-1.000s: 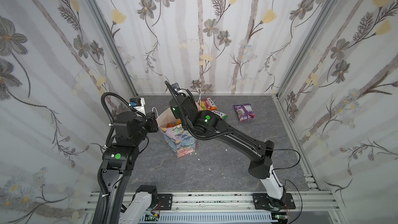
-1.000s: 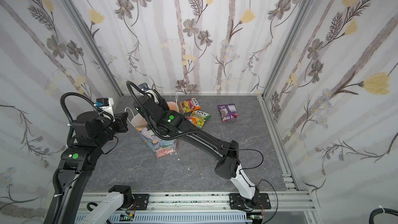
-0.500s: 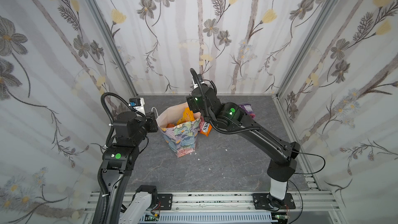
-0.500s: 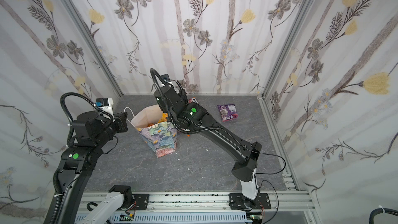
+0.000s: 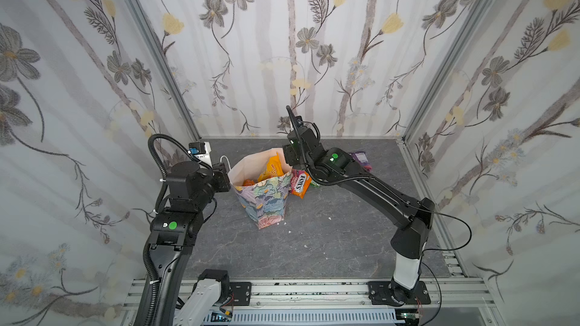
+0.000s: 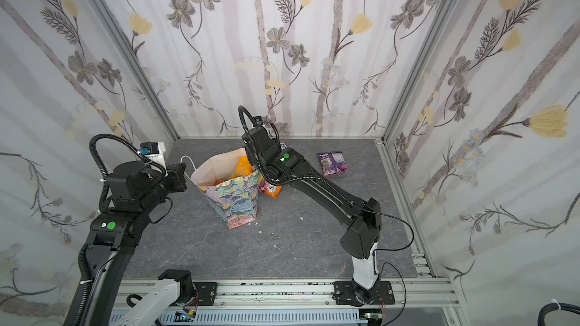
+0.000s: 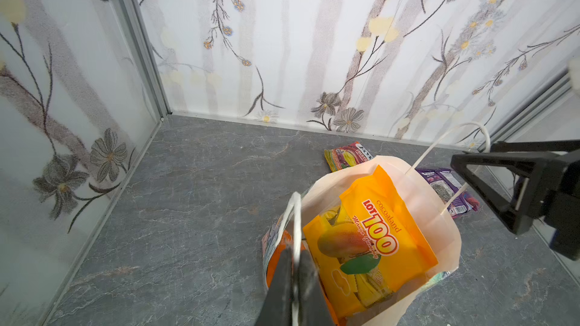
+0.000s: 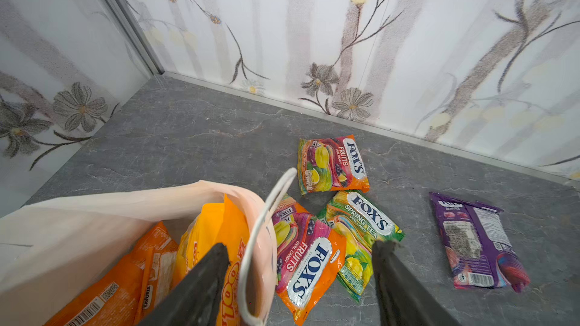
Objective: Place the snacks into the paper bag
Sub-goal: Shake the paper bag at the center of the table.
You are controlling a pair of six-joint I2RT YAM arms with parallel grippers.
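Observation:
The floral paper bag (image 5: 266,197) (image 6: 233,196) stands open mid-table. My left gripper (image 7: 295,266) is shut on its near white cord handle (image 7: 293,214). A yellow mango packet (image 7: 370,239) (image 8: 216,230) stands in the bag beside an orange packet (image 8: 138,271). My right gripper (image 8: 301,246) is open and empty, hanging over the bag's far rim and a FOX'S fruits packet (image 8: 307,261) on the table. A green FOX'S packet (image 8: 361,233), another FOX'S fruits packet (image 8: 332,164) and a purple packet (image 8: 477,243) (image 6: 332,163) also lie on the table.
The loose packets lie to the right of the bag. Small white crumbs (image 5: 306,246) dot the grey table in front of the bag. The flowered side walls close in the table left and right.
My right arm has drawn back from over the bag's mouth toward the back right, jaws now open. The yellow mango packet has been left in the bag. The left arm has not moved.

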